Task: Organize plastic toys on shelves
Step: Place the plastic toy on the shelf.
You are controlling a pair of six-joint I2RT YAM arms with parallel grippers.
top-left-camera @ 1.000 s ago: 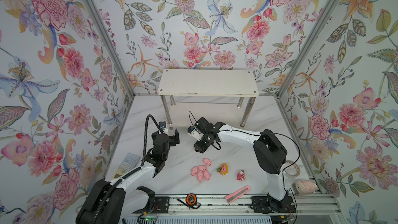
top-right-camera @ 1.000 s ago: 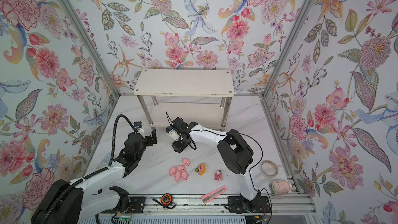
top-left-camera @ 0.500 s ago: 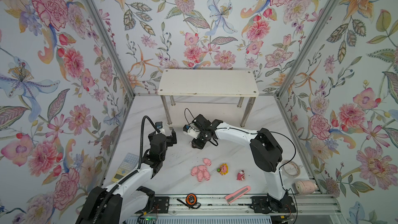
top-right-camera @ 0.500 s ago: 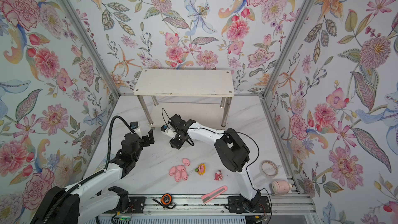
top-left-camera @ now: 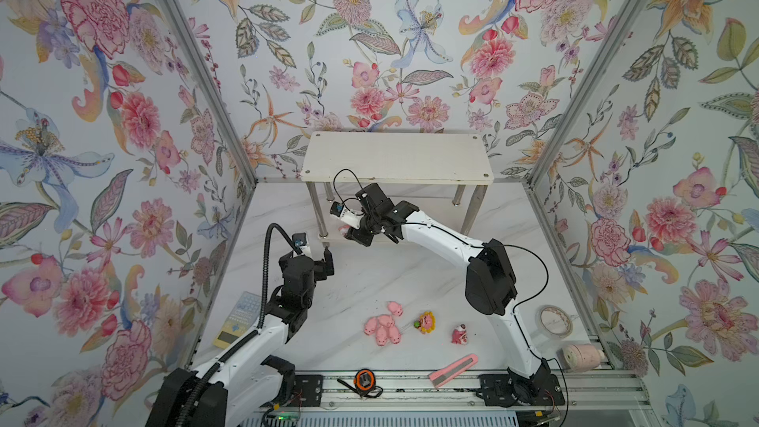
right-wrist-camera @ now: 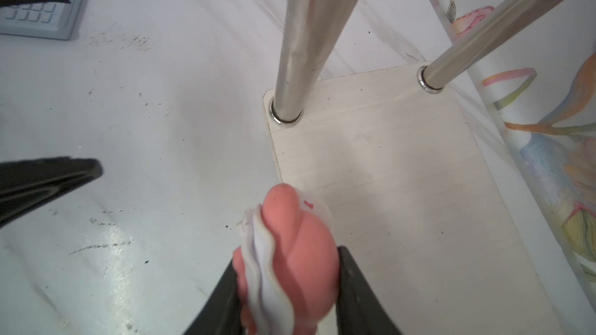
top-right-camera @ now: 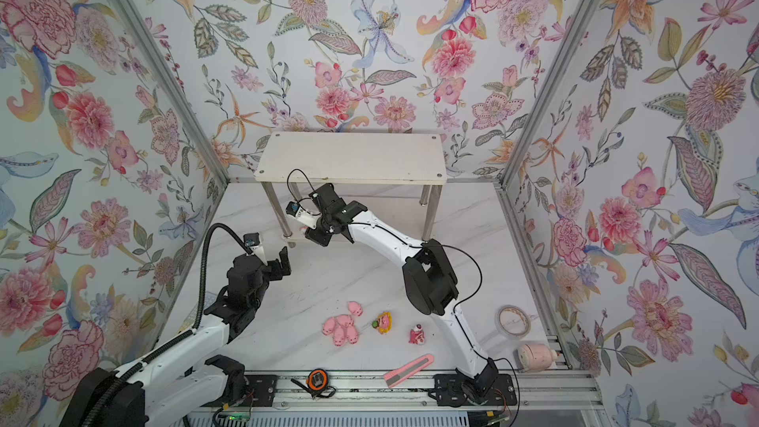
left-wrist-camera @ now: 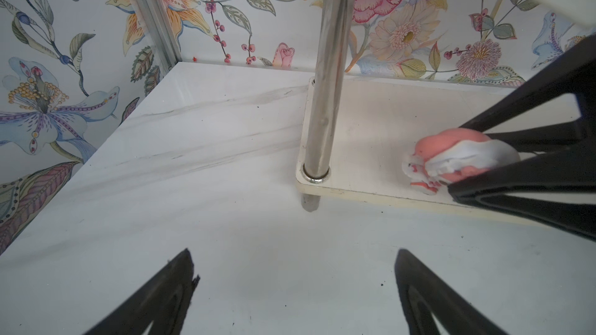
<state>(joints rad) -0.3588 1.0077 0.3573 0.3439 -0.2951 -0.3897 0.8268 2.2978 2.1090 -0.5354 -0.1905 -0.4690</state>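
"One toy is in hand: the right gripper (top-left-camera: pixel 347 234) is pinching the whitish-and-pink figurine (left-wrist-camera: pixel 458 153) between partly closed jaws. It is holding it low over the rack's lower board (right-wrist-camera: pixel 387 188), just inside the front edge and near a chrome leg (left-wrist-camera: pixel 322 91)."

"Is it resting there?"

"I am not managing to tell whether it is touching. Most of it is poking out past the fingertips, probably so it goes in under the top board (top-left-camera: pixel 396 156) first."

"And the left gripper (left-wrist-camera: pixel 295 252)?"

"It is hovering over the table with its jaws spread wide, gripping nothing and, I'd judge, standing aside."

"The others?"

"The pigs (top-left-camera: pixel 384 327), the yellow-maned figurine (top-left-camera: pixel 426 321) and the red-pink figurine (top-left-camera: pixel 459 334) are lying well apart from the rack. They are on the scuffed, marble-look table (top-left-camera: pixel 390 277). Floral walls (top-left-camera: pixel 369 55) are closing in three sides."
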